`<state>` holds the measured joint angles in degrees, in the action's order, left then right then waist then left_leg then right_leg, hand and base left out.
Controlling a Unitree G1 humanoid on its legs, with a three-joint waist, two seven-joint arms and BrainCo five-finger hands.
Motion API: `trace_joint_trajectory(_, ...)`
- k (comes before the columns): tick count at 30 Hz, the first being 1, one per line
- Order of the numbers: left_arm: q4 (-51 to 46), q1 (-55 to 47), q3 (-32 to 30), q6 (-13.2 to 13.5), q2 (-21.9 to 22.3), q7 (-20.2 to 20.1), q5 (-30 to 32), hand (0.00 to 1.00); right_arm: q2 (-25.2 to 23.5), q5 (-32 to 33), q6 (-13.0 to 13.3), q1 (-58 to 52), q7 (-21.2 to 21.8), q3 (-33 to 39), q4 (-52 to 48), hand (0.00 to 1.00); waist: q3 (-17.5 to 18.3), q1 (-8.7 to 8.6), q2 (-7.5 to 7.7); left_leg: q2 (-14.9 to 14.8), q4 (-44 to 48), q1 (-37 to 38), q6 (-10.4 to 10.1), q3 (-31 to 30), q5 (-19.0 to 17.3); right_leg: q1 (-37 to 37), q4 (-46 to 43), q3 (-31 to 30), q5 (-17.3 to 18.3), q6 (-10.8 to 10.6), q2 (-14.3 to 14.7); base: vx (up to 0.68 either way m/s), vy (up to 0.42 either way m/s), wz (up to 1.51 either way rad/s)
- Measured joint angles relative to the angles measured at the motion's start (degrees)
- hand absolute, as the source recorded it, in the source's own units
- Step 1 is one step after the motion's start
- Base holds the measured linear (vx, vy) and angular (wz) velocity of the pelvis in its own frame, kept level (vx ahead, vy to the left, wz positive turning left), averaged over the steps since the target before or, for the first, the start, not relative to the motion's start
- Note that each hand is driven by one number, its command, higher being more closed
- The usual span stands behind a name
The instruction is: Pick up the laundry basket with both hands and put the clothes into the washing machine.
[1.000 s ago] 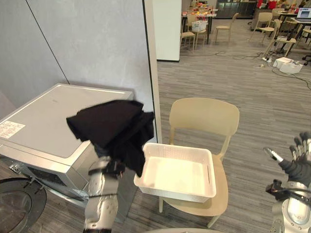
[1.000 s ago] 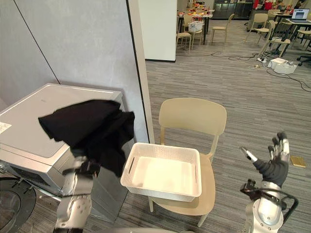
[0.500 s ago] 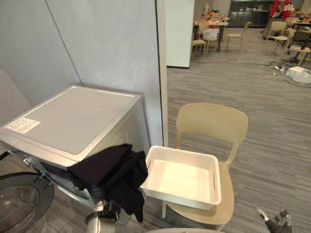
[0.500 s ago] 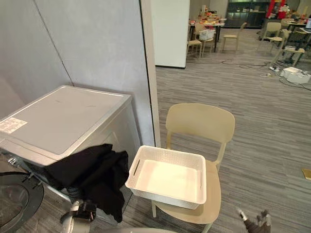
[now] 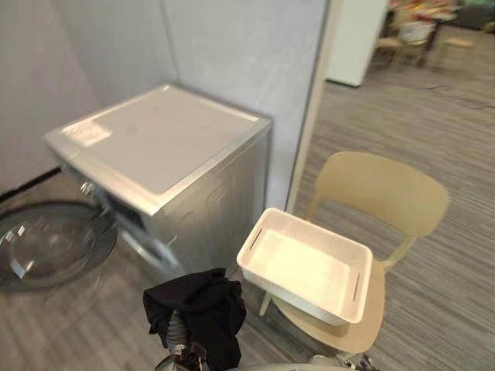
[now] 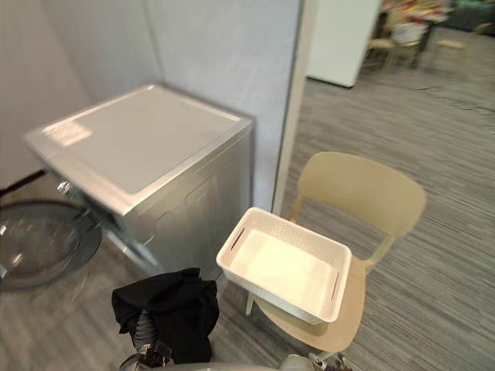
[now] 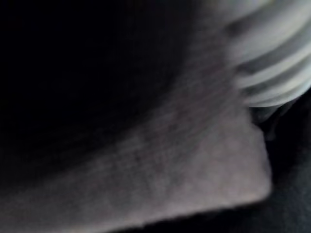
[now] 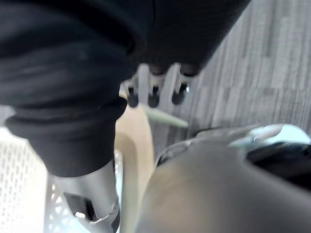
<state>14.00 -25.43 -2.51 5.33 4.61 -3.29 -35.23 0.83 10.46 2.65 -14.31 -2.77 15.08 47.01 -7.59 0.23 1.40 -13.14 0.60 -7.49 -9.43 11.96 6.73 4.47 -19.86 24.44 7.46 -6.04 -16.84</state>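
One white basket (image 5: 294,292) sits empty on the single beige chair (image 5: 383,189) at lower right. One washing machine (image 5: 166,139) stands at centre left, its round door (image 5: 46,243) swung open. The one bundle of black clothes (image 5: 197,309) hangs at bottom centre over the left hand, which grips it; the right hand (image 8: 153,92) is relaxed and holds nothing. Grey plank floor (image 5: 433,131), grey wall (image 5: 232,54).

The white sticker (image 5: 85,133) on the washing machine (image 5: 182,135) top seems printed, but nothing is legible
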Motion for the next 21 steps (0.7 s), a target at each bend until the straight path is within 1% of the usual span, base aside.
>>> trace_joint_trajectory(1, 0.0, 0.6, 0.5, 0.0, -0.3, 0.0, 0.1, 1.0, 0.1, 0.0, 0.2, 0.9, -0.1, -0.3, 0.1, 0.0, -0.4, 0.51, -0.21, 0.5, 4.5, -1.2, 1.7, 0.2, -0.4, 0.1, -0.2, 0.8, -0.3, 0.5, -1.0, -0.02, -0.049, 1.03)
trace_joint_trajectory(2, -0.4, 1.1, 1.2, 0.0, -0.3, 0.0, 0.3, 1.0, 0.2, 0.1, 0.7, 2.6, -0.4, -1.3, 0.6, 0.0, -0.8, 0.7, -0.22, -0.6, 16.9, -3.6, 5.0, 0.8, -3.2, -0.2, -0.3, 3.2, -1.2, 0.9, -2.3, -0.03, -0.039, 0.73)
trace_joint_trajectory(3, -0.5, 1.3, 1.4, 0.0, -0.3, 0.0, 0.6, 1.0, 0.2, 0.1, 0.7, 3.2, -0.4, -1.9, 0.8, 0.0, -0.6, 0.71, -0.72, -1.7, 20.3, -3.5, 5.6, 1.2, -5.0, -0.6, -0.2, 4.2, -1.8, 0.6, -2.5, -0.06, -0.012, 0.88)
trace_joint_trajectory(4, -0.6, 2.3, 1.7, 0.0, -0.3, 0.1, 1.2, 1.0, -0.1, 0.0, 0.8, 3.9, -0.5, -2.6, 0.9, 0.0, -0.7, 0.6, -1.49, -4.3, 23.7, -2.5, 5.9, 2.5, -8.9, -1.4, -0.4, 6.2, -2.1, 0.3, -2.9, -0.07, 0.101, 0.81)
trace_joint_trajectory(5, -0.7, 3.7, 2.1, 0.0, -0.6, 0.1, 1.8, 1.0, -0.1, 0.2, 1.0, 3.8, -0.4, -2.6, 0.9, 0.0, -0.7, 0.56, -1.65, -6.4, 25.6, -1.6, 6.3, 3.3, -10.7, -2.2, -0.7, 8.0, -2.6, -0.3, -3.9, -0.06, 0.151, 0.84)
trace_joint_trajectory(6, -0.7, 4.5, 2.1, 0.0, -1.0, 0.1, 2.2, 1.0, -0.3, 0.3, 1.0, 3.8, -0.5, -2.5, 0.9, 0.0, -0.6, 0.51, -1.56, -7.5, 26.4, -1.2, 6.4, 3.8, -11.5, -2.5, -0.9, 8.8, -2.8, -0.7, -4.5, -0.03, 0.255, 0.83)
trace_joint_trajectory(7, -1.0, 5.8, 2.4, 0.0, -1.1, 0.1, 2.3, 1.0, -0.7, 0.4, 0.9, 3.8, -0.7, -1.2, 1.2, 0.0, -0.7, 0.45, -1.48, -9.2, 28.1, -0.8, 6.6, 5.1, -13.3, -3.3, -1.1, 10.2, -3.8, -2.0, -5.9, -0.01, 0.246, 0.63)
trace_joint_trajectory(8, -1.3, 6.3, 2.5, 0.0, -1.1, 0.1, 2.4, 1.0, -0.9, 0.5, 0.9, 3.7, -0.7, -0.2, 1.4, 0.0, -0.6, 0.49, -1.56, -9.6, 28.8, -1.0, 6.3, 5.7, -14.6, -3.7, -1.1, 10.8, -4.5, -2.5, -6.6, -0.02, 0.37, 0.72)
trace_joint_trajectory(9, -2.4, 6.8, 3.0, -0.1, -0.6, 0.1, 2.5, 1.0, -1.3, 0.8, 0.9, 3.8, -0.7, 2.4, 2.2, 0.0, -0.2, 0.51, -2.23, -8.3, 29.4, -2.0, 5.2, 6.3, -18.1, -4.3, -0.8, 12.0, -5.7, -3.3, -7.4, -0.05, 0.38, 0.77)
trace_joint_trajectory(10, -3.1, 7.6, 2.3, 0.1, -0.7, 0.1, 2.6, 1.0, -2.8, 0.9, 1.1, 3.8, -0.7, 4.6, 3.5, 0.0, 0.6, 0.09, -0.67, -5.1, 28.3, -3.7, 2.9, 5.2, -19.3, -4.3, 0.4, 11.7, -5.6, -3.6, -9.0, -0.06, 0.359, 0.83)
trace_joint_trajectory(11, -3.1, 8.1, 2.2, 0.1, -0.8, 0.2, 2.5, 1.0, -3.2, 1.0, 0.8, 3.7, -0.7, 5.1, 4.2, 0.0, 1.2, 0.11, 0.33, -4.0, 28.0, -4.3, 2.4, 4.8, -19.6, -4.4, 1.7, 11.4, -5.7, -3.5, -9.2, -0.01, 0.278, 0.89)
trace_joint_trajectory(12, -3.1, 8.5, 2.4, 0.1, -1.2, 0.1, 2.6, 1.0, -3.4, 1.1, 0.5, 3.8, -0.7, 5.6, 5.7, 0.0, 1.5, 0.34, 0.92, -3.7, 28.8, -5.0, 2.4, 5.2, -19.8, -5.9, 5.3, 11.6, -7.5, -1.9, -8.5, 0.02, 0.272, 0.63)
trace_joint_trajectory(13, -3.3, 8.6, 2.9, 0.0, -1.9, 0.0, 2.6, 1.0, -3.3, 1.4, -0.2, 4.0, -0.8, 5.9, 6.1, 0.0, 1.5, 0.81, 0.88, -3.2, 31.6, -6.5, 2.6, 5.0, -21.3, -7.2, 8.0, 11.7, -10.6, -1.4, -8.1, 0.02, 0.276, 0.43)
trace_joint_trajectory(14, -3.3, 8.6, 3.0, 0.0, -2.3, 0.0, 2.6, 1.0, -3.3, 1.4, -0.4, 4.2, -0.8, 5.8, 6.2, 0.0, 1.5, 0.97, 0.81, -3.0, 32.9, -7.5, 3.1, 5.0, -22.0, -7.5, 8.9, 11.7, -11.8, -2.2, -8.3, -0.05, 0.286, 0.12)
trace_joint_trajectory(15, -3.4, 8.7, 3.0, -0.1, -3.3, 0.0, 2.6, 1.0, -3.2, 1.4, -0.7, 4.9, -0.9, 5.8, 6.2, 0.0, 1.5, 0.85, 0.3, -2.6, 34.9, -8.8, 3.8, 5.1, -23.4, -7.6, 10.4, 11.8, -13.7, -2.5, -8.7, -0.05, 0.259, -0.04)
trace_joint_trajectory(16, -3.7, 8.9, 3.0, -0.3, -4.2, 0.0, 2.6, 1.0, -3.2, 1.7, -0.9, 5.6, -0.8, 5.8, 5.7, 0.0, 1.7, 0.83, 0.48, -1.8, 35.6, -9.3, 4.8, 5.6, -24.2, -7.3, 11.4, 12.2, -16.6, -2.0, -9.4, -0.06, 0.248, -0.05)
trace_joint_trajectory(17, -4.0, 9.0, 3.1, -0.5, -4.5, 0.0, 2.7, 1.0, -3.2, 2.1, -1.0, 5.6, -0.8, 5.8, 5.3, 0.0, 1.8, 0.87, 0.34, -1.3, 35.6, -9.6, 5.2, 5.9, -24.3, -7.0, 11.9, 12.4, -18.2, -1.4, -9.8, -0.05, 0.238, 0.01)
trace_joint_trajectory(18, -4.7, 9.2, 3.5, -0.5, -5.0, 0.0, 2.9, 1.0, -3.2, 2.9, -1.0, 5.6, -0.9, 5.8, 4.9, 0.0, 1.8, 0.88, -0.19, 0.2, 34.7, -9.7, 5.8, 6.3, -24.7, -6.4, 12.3, 12.6, -21.3, 1.8, -11.0, -0.03, 0.23, 0.09)
trace_joint_trajectory(19, -5.2, 9.2, 3.9, -0.4, -4.9, 0.0, 3.9, 1.0, -2.8, 3.3, -1.0, 5.6, -1.0, 6.5, 4.2, 0.0, 1.9, 0.85, -0.32, 2.1, 32.5, -8.4, 6.1, 7.1, -24.6, -5.8, 12.1, 11.9, -24.6, 6.2, -12.7, 0.0, 0.27, 0.16)
trace_joint_trajectory(20, -5.2, 9.2, 4.3, -0.5, -4.8, 0.0, 4.5, 1.0, -2.5, 3.6, -1.0, 5.4, -1.0, 6.9, 3.8, 0.0, 2.0, 0.79, -0.53, 3.3, 31.1, -7.5, 6.5, 7.2, -24.3, -5.6, 11.5, 10.5, -26.2, 8.4, -13.4, 0.04, 0.223, 0.17)
trace_joint_trajectory(21, -5.2, 9.1, 4.9, -0.4, -4.7, 0.0, 5.0, 1.0, -2.6, 3.7, -0.8, 5.2, -1.0, 7.6, 3.0, 0.0, 2.1, 0.69, -1.2, 4.4, 29.0, -6.2, 7.8, 6.7, -23.2, -4.3, 9.1, 6.2, -26.7, 10.2, -13.4, 0.14, 0.232, 0.36)
